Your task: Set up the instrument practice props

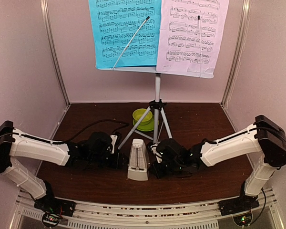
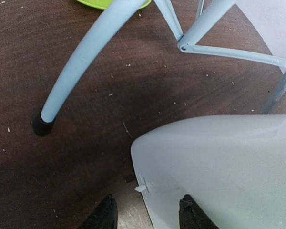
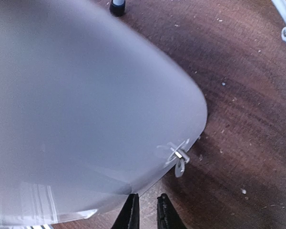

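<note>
1. Straddling one edge of the cream metronome (image 1: 138, 164), the left gripper (image 2: 145, 210) has its two dark fingers (image 2: 105, 217) parted. One finger lies over the pale body and the other over the table (image 1: 205, 176), with a strip of wood showing beside the edge. It cannot be told whether they pinch it.
2. The right gripper (image 3: 147, 210) has its fingers (image 3: 130, 214) drawn close together, leaving only a narrow slot. The metronome's lower edge comes down just above that slot, and whether it is clamped cannot be told.
3. A small clear tab (image 3: 177, 157) sticks out from the metronome's side, just beyond the right gripper's fingertips.
4. The metronome stands upright at the front centre of the table, between the two grippers and just in front of the tripod's feet.
5. A silver tripod leg (image 2: 81, 62) slants down to its black foot (image 2: 42, 125) on the wood, near the left gripper.
6. The music stand (image 1: 157, 90) rises behind the metronome, with its desk high against the back wall.
7. On the desk, the blue sheet (image 1: 126, 33) sits on the left and the pink sheet (image 1: 193, 36) on the right, side by side. A thin retaining wire crosses each.
8. A lime-green bowl (image 1: 142, 116) on its saucer (image 1: 145, 127) sits among the tripod legs.
</note>
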Controlling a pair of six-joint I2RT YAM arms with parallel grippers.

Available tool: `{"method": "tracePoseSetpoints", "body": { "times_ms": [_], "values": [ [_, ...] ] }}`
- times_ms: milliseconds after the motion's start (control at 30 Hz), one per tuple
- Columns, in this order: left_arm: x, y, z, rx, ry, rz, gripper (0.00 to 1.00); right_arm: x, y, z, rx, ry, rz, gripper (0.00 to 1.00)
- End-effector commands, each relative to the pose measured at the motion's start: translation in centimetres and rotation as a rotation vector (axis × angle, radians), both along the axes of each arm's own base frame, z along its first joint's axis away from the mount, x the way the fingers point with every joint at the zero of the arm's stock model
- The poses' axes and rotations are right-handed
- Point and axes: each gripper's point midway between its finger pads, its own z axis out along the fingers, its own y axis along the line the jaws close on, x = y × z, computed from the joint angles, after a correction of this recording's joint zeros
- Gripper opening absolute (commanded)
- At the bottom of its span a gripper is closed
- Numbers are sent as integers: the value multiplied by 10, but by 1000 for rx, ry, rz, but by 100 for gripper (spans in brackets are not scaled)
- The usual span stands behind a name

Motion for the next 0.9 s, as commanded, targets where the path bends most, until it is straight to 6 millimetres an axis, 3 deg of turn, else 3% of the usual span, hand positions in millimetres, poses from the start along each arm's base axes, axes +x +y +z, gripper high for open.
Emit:
{"method": "tracePoseSetpoints", "body": {
  "times_ms": [0, 167, 300, 400, 500, 700, 867],
  "values": [
    [13, -24, 24, -44, -42, -73, 47, -13, 23, 18, 149, 14, 63, 16],
    [22, -17, 38, -50, -87, -46, 53, -15, 27, 21, 176, 21, 69, 16],
    [23, 6, 75, -97, -206, 9, 77, -18, 34, 39, 230, 1, 79, 18],
    [19, 26, 106, -118, -309, 39, 87, -19, 34, 49, 268, -9, 70, 19],
    [11, 34, 131, -140, -371, 27, 97, -20, 38, 48, 271, -6, 73, 20],
    [-9, 14, 153, -155, -368, -45, 98, -28, 47, 52, 294, 0, 86, 20],
    [-21, -9, 151, -102, -352, -61, 98, -23, 25, 72, 328, -45, 12, 24]
  ]
}}
